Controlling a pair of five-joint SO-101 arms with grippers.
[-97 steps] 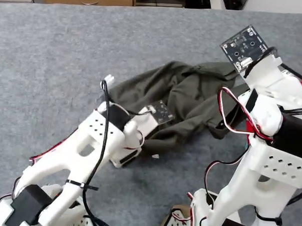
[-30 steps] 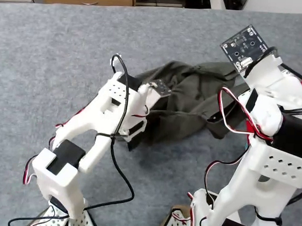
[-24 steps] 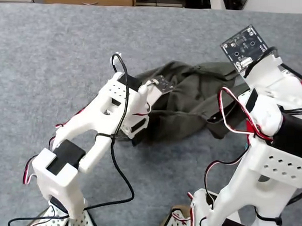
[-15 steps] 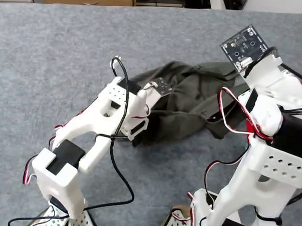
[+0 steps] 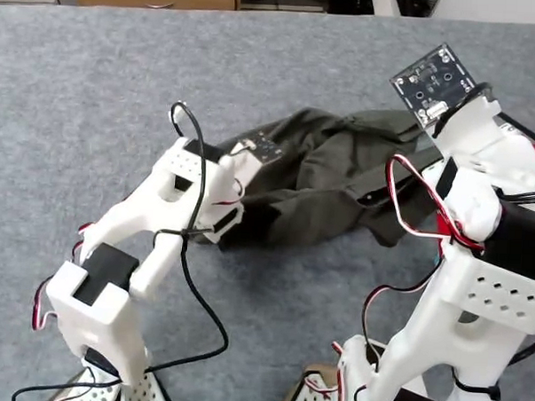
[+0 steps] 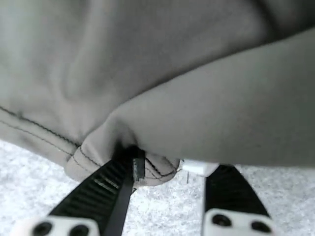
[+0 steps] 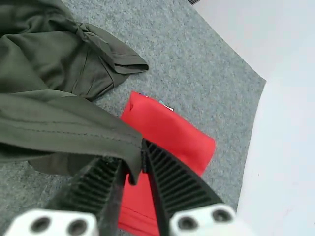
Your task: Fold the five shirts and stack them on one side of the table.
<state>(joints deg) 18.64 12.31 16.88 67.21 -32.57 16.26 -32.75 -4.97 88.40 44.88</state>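
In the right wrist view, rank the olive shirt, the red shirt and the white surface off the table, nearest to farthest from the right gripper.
1. Olive shirt: hem clamped in the right gripper.
2. Red shirt: on the table just beyond the gripper.
3. White surface: past the table's edge.

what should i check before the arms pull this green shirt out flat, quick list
1. Right gripper shut on the green shirt hem: ok.
2. Left gripper holding the shirt: not ok, its fingers are apart.
3. Shirt lying flat: not ok, bunched and creased on the table.
4. Red shirt clear of the green one: not ok, the held hem hangs over it.
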